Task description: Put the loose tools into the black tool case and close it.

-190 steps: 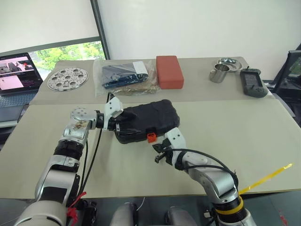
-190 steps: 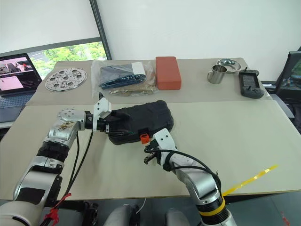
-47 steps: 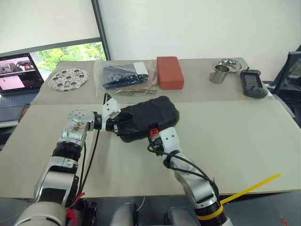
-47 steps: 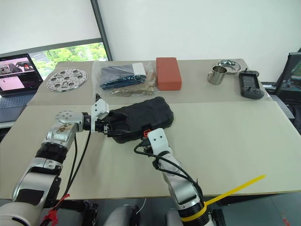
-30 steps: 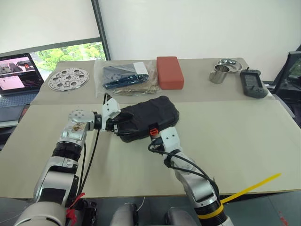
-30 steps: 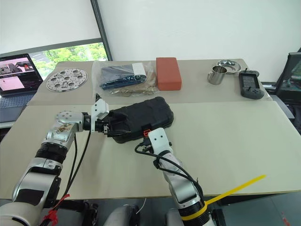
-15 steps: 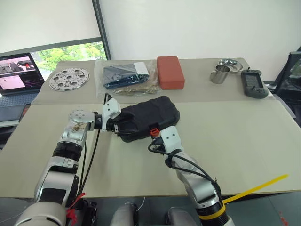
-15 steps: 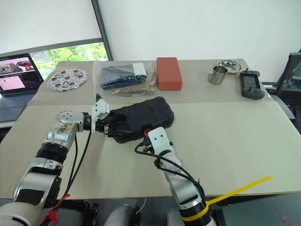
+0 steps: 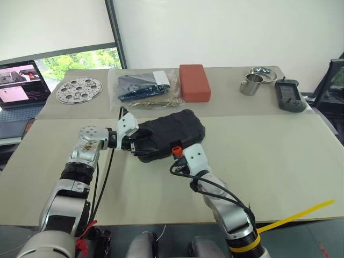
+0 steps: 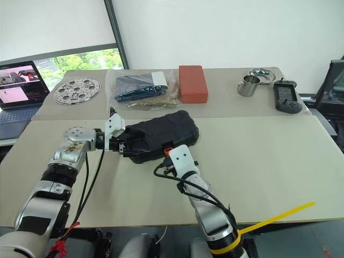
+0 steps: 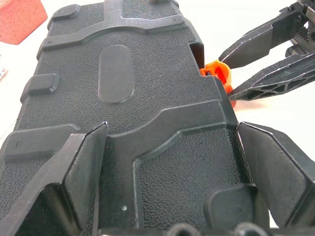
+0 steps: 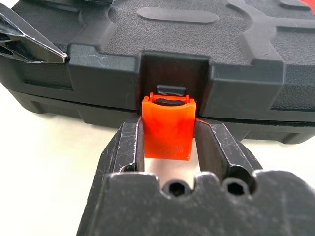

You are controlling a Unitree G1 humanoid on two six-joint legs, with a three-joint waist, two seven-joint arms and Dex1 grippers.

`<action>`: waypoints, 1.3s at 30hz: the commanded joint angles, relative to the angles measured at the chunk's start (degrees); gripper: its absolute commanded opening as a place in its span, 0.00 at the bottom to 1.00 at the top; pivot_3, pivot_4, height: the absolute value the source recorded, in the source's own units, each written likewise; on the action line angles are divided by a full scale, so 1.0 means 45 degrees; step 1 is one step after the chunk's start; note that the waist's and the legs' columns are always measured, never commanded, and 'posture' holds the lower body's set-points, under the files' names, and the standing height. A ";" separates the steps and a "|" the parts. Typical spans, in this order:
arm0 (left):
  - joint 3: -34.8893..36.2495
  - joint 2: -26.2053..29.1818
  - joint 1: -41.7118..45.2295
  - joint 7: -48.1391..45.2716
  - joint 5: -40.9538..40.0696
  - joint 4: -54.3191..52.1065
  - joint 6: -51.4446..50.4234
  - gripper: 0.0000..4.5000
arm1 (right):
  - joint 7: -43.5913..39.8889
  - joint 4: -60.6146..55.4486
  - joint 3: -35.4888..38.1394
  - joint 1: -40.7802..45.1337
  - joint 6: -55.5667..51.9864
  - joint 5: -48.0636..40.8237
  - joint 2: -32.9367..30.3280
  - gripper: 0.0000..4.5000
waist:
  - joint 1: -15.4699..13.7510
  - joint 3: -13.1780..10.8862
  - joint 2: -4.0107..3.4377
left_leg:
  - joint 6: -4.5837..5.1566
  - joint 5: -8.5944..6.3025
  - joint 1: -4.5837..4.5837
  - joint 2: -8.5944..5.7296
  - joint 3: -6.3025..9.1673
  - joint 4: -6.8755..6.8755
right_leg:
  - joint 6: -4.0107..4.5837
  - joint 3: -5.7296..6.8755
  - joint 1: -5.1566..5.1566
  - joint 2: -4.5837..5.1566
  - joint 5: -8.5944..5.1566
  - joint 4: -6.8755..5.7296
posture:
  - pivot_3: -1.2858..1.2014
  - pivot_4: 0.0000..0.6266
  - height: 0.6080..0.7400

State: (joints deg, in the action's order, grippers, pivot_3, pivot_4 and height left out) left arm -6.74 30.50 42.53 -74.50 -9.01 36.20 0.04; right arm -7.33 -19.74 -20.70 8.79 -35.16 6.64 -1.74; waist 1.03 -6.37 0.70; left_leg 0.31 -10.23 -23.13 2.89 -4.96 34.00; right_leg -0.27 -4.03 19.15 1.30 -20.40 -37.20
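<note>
The black tool case point(image 9: 169, 134) is seen lying closed on the beige table point(image 9: 279, 161), a little left of its middle, with the lid down on the base. Its left end is reached by the left gripper point(image 11: 170, 172), whose fingers point(image 11: 81, 169) are spread wide, one over the top of the lid and one at its near edge, so that only part of the case's width lies between them. The orange latch point(image 12: 167, 129) on the near edge of the case is flanked by the two fingers point(image 12: 130, 147) of the right gripper point(image 12: 168, 147), which are pressed against its sides, so the latch is held pinched. The latch is shown hanging below its notch in the lid, not folded up over it
</note>
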 commanded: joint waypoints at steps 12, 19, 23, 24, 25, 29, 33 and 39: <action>-0.0349 -0.0025 -0.0350 0.0038 0.0407 0.0201 -0.0183 1.00 | 0.0163 -0.0621 0.0055 0.0403 0.0787 0.0079 0.0251 0.28 | 0.0003 0.0000 0.0000 | 0.0000 0.0000 0.0000 0.0001 0.0000 0.0000 | 0.0000 -0.0001 0.0000 -0.0001 0.0000 0.0000 | 0.52 0.24 1.00; -0.0366 -0.0039 -0.0406 0.0028 0.0394 0.0171 -0.0209 1.00 | 0.0019 -0.0722 0.0116 0.0156 0.1154 -0.0053 0.0134 0.28 | 0.0003 0.0000 0.0000 | 0.0000 0.0000 0.0001 0.0001 0.0000 0.0000 | 0.0000 0.0000 0.0001 -0.0002 0.0000 0.0000 | 0.52 0.24 1.00; -0.0376 -0.0081 -0.0425 0.0044 0.0391 0.0187 -0.0204 1.00 | 0.0010 -0.0752 0.0168 0.0059 0.1218 -0.0042 0.0081 0.55 | 0.0001 0.0001 -0.0001 | 0.0000 0.0000 0.0000 0.0000 0.0000 0.0000 | 0.0000 -0.0001 0.0000 -0.0002 0.0000 0.0000 | 0.52 0.24 1.00; -0.0380 -0.0091 -0.0430 0.0046 0.0393 0.0194 -0.0195 1.00 | 0.0008 -0.0707 0.0179 0.0064 0.1276 -0.0041 0.0084 0.63 | 0.0001 0.0008 0.0003 | 0.0000 0.0000 0.0002 0.0000 0.0000 0.0000 | 0.0000 -0.0001 -0.0003 -0.0002 0.0000 0.0000 | 0.52 0.24 1.00; -0.0384 -0.0100 -0.0431 0.0051 0.0395 0.0197 -0.0192 1.00 | -0.0010 -0.0683 0.0190 0.0064 0.1333 -0.0057 0.0084 0.69 | 0.0001 0.0020 0.0006 | 0.0000 0.0000 0.0003 0.0001 0.0001 0.0000 | 0.0000 0.0000 -0.0004 -0.0002 0.0000 0.0000 | 0.52 0.24 1.00; -0.0387 -0.0110 -0.0440 0.0065 0.0390 0.0212 -0.0193 1.00 | -0.0189 -0.1031 0.0248 -0.0126 0.1452 -0.0115 -0.0071 0.77 | 0.0001 0.0031 0.0007 | 0.0000 0.0000 0.0006 0.0000 0.0000 0.0000 | 0.0000 0.0000 -0.0007 -0.0002 0.0000 0.0000 | 0.52 0.24 1.00; -0.0367 -0.0076 -0.0450 0.0063 0.0394 0.0230 -0.0180 1.00 | -0.0750 -0.2290 0.0339 -0.0753 0.0807 -0.0349 -0.0633 0.77 | -0.0016 0.0034 0.0007 | 0.0001 -0.0001 0.0003 -0.0003 0.0000 0.0000 | 0.0000 -0.0001 -0.0007 0.0002 0.0000 0.0001 | 0.52 0.24 1.00; -0.0386 -0.0128 -0.0409 0.0083 0.0432 0.0374 -0.0096 1.00 | -0.1325 -0.2389 0.0180 -0.1761 -0.0689 -0.0754 -0.1102 0.50 | -0.0006 0.0059 0.0012 | 0.0001 -0.0001 0.0012 0.0001 0.0000 -0.0002 | 0.0000 0.0000 -0.0016 0.0000 -0.0001 0.0006 | 0.52 0.24 1.00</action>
State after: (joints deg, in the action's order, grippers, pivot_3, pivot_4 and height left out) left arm -6.98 30.09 41.93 -74.12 -8.96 36.20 0.09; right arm -12.46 -29.12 -19.59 0.48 -36.89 4.86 -7.10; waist 1.00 -6.11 0.75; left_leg 0.31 -10.23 -23.08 2.90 -4.96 33.99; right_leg -0.27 -4.02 19.08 1.29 -20.40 -37.18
